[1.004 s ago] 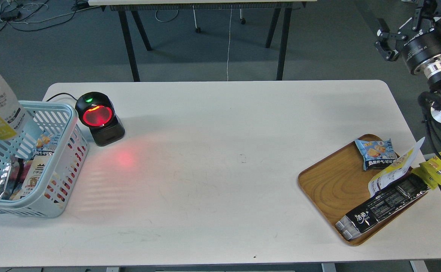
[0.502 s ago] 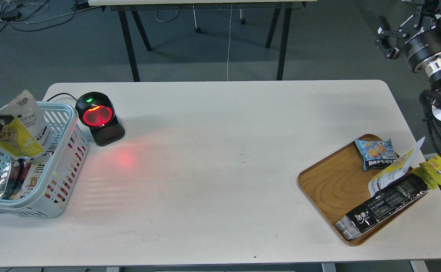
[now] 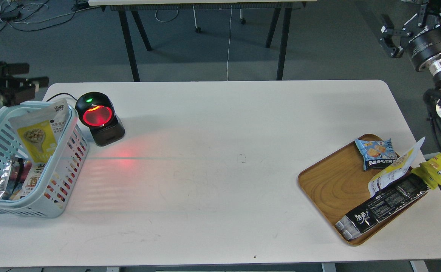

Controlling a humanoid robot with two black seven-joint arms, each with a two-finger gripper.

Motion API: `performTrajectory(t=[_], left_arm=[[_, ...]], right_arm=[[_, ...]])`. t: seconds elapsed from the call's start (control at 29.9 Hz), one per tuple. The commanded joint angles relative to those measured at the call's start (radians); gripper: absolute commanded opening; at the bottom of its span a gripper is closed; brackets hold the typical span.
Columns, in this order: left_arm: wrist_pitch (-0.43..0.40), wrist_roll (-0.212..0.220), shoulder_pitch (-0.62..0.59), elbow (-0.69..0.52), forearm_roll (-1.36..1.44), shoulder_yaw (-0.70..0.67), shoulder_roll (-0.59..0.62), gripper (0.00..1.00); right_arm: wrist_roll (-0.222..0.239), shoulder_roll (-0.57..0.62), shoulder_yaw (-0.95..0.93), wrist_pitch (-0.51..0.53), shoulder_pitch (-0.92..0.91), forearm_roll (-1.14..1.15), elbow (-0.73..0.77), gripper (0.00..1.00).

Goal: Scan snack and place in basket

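Note:
The snack (image 3: 41,132), a white pouch with a yellow panel of beige balls, stands inside the light-blue basket (image 3: 63,181) and leans against its right wall. The basket sits at the table's left edge with several other packets in it. My left gripper (image 3: 35,74) is open and empty, hovering just behind the basket's far rim, apart from the snack. My right gripper (image 3: 389,39) is open and empty, raised off the table's far right corner.
A black barcode scanner (image 3: 99,118) with a glowing red window stands right of the basket. A wooden tray (image 3: 330,185) at the right holds a light-blue packet (image 3: 375,152), a white-and-yellow pouch (image 3: 394,170) and a long black packet (image 3: 382,207). A yellow packet (image 3: 437,169) lies beside it.
My left gripper let go of the snack, which dropped into the basket. The gripper then opened and moved up and back behind the basket. The right arm shifted slightly.

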State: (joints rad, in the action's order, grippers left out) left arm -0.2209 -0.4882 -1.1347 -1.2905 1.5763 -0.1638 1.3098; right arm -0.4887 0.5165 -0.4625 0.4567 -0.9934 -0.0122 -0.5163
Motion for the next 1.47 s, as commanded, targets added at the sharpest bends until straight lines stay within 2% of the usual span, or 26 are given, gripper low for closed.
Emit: performTrajectory(t=[0.0,0.13,0.27,0.44,0.54,0.6,0.67,0.77,0.9,1.0,1.2,1.44], left_arm=[[-0.029,-0.001,-0.004,0.100,-0.264,-0.084,-0.098,0.95],[-0.080,-0.001,-0.004,0.177,-0.598,-0.157,-0.187,0.95],[-0.092,-0.001,0.000,0.252,-0.858,-0.163,-0.268,0.95],[-0.112,-0.001,-0.004,0.361,-1.235,-0.164,-0.432,0.95],[-0.158,-0.001,0.001,0.442,-1.467,-0.166,-0.513,0.95],[-0.189,-0.001,0.001,0.523,-1.603,-0.168,-0.590,0.95],[-0.216,-0.001,0.000,0.611,-1.711,-0.180,-0.667,0.95],[-0.268,-0.001,0.009,0.761,-1.837,-0.256,-0.771,0.96],[-0.268,0.055,0.062,0.914,-1.937,-0.364,-0.898,0.96],[-0.268,0.091,0.091,0.930,-1.943,-0.433,-0.946,0.97],[-0.268,0.092,0.151,0.925,-1.949,-0.447,-0.974,0.99],[-0.268,0.094,0.154,0.925,-1.949,-0.454,-0.929,0.99]], right_arm=[[0.000,0.007,-0.050,-0.006,-0.004,0.000,0.002,0.99],[0.000,0.011,-0.146,-0.013,-0.004,0.001,0.013,0.99],[0.000,0.010,-0.177,-0.004,-0.005,0.000,0.016,0.99],[0.000,-0.001,-0.191,0.011,0.004,-0.014,0.012,0.97],[0.004,-0.009,-0.191,0.011,0.013,-0.080,0.021,0.97],[0.041,-0.024,-0.191,0.007,0.013,-0.132,0.022,0.98],[0.097,-0.041,-0.199,0.005,0.013,-0.175,0.028,0.98],[0.160,-0.076,-0.240,0.010,0.013,-0.210,0.053,0.99],[0.168,-0.118,-0.277,0.013,0.013,-0.212,0.090,0.99],[0.171,-0.142,-0.278,0.013,0.015,-0.212,0.127,0.99],[0.171,-0.153,-0.262,0.014,0.013,-0.209,0.136,0.99],[0.173,-0.153,-0.260,0.017,0.013,-0.206,0.131,0.99]])
